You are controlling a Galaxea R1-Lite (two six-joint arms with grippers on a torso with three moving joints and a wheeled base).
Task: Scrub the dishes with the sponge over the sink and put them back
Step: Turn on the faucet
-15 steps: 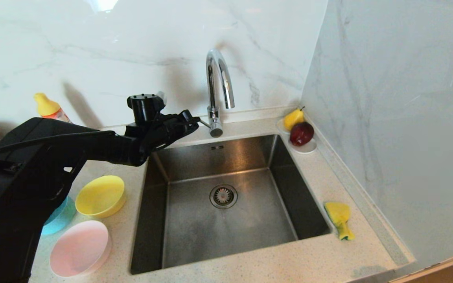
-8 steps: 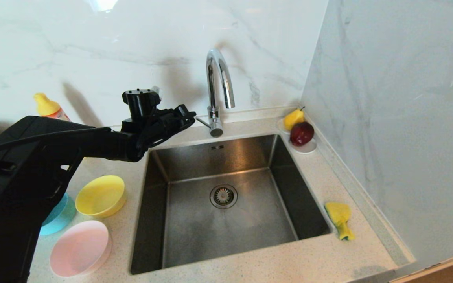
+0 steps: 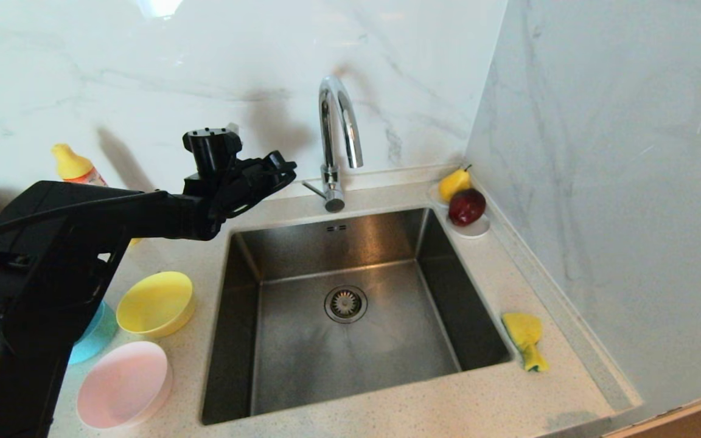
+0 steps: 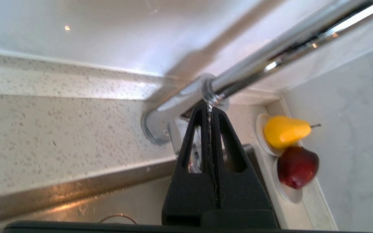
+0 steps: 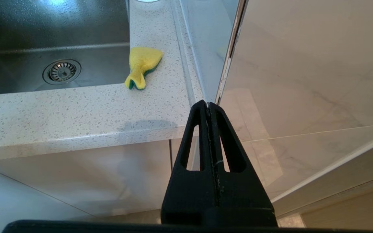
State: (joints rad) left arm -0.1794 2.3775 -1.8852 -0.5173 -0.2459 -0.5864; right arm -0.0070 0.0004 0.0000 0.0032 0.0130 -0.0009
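Note:
Three bowls stand on the counter left of the sink [image 3: 326, 243]: yellow [image 3: 156, 303], pink [image 3: 124, 384] and light blue [image 3: 92, 334], the blue one half hidden behind my left arm. The yellow sponge [image 3: 526, 339] with its green layer lies crumpled on the counter right of the sink, also in the right wrist view [image 5: 142, 64]. My left gripper [image 3: 289, 165] hovers shut and empty above the sink's back-left corner, just left of the faucet base [image 4: 155, 126]; its tips [image 4: 209, 105] point at the faucet. My right gripper [image 5: 208, 104] is held shut and empty in front of the counter, higher than its top, out of the head view.
The chrome faucet [image 3: 338, 134] arches over the sink's back edge, its lever [image 3: 314, 188] sticking out to the left. Two saucers, one with a yellow pear [image 3: 454, 182] and one with a red apple [image 3: 466, 205], sit back right. A yellow-capped bottle [image 3: 76, 167] stands back left. A marble wall [image 3: 600, 182] closes the right side.
My left gripper has risen and drawn back to the left, away from the faucet lever, still shut. Bowls and sponge have not moved.

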